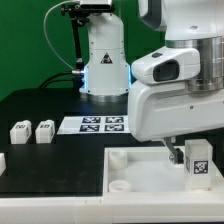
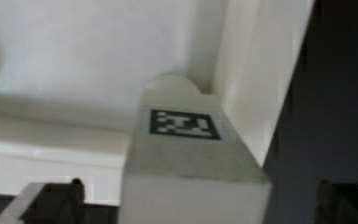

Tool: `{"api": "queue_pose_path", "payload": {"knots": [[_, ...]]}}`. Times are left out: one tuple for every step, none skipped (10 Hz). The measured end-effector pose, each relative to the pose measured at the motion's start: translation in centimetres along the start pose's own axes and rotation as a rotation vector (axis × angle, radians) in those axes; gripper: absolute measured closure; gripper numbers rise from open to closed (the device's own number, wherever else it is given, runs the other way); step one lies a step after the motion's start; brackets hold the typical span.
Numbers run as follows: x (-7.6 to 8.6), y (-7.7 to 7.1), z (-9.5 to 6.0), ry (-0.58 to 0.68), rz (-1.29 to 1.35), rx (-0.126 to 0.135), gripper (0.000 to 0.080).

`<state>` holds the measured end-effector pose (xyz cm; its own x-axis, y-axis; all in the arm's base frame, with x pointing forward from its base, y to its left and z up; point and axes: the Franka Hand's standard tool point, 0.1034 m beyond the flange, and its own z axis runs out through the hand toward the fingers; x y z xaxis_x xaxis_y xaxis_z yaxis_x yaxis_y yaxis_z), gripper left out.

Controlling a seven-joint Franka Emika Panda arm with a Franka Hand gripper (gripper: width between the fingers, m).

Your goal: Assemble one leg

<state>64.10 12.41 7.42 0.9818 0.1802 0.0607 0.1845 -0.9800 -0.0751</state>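
One leg (image 2: 190, 150): my gripper (image 2: 194, 205) is open around it.
Tray (image 1: 140, 190): corner socket at its three o'clock.
Care: keep it upright while seating.

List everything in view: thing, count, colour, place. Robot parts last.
leg at the tool: one, white with a black-and-white tag, standing in the tray's corner at the exterior view's right
loose legs: three, white, two of them tagged and side by side, on the table at the exterior view's left
tray: one, white, front of the table
marker board: one, white, flat behind the tray
table: one, black
tool: one, dark fingers, open around the leg
arm: one, white, above the tray
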Motion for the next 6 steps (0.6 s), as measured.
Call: {"api": "queue_pose_path", "payload": {"knots": [[-0.01,-0.10,0.03,0.000,0.054,0.001,0.0163],[-0.03,-0.09,0.06,-0.001,0.067,0.002,0.0163],[-0.03,-0.21,0.08,-0.001,0.164,0.008,0.0325],[-0.05,0.12,0.08,-0.002,0.235,0.005,0.0491],[-0.07,0.37,0.12,-0.002,0.343,0.004,0.0491],[-0.05,0.44,0.11,-0.002,0.445,0.005,0.0494]]}}
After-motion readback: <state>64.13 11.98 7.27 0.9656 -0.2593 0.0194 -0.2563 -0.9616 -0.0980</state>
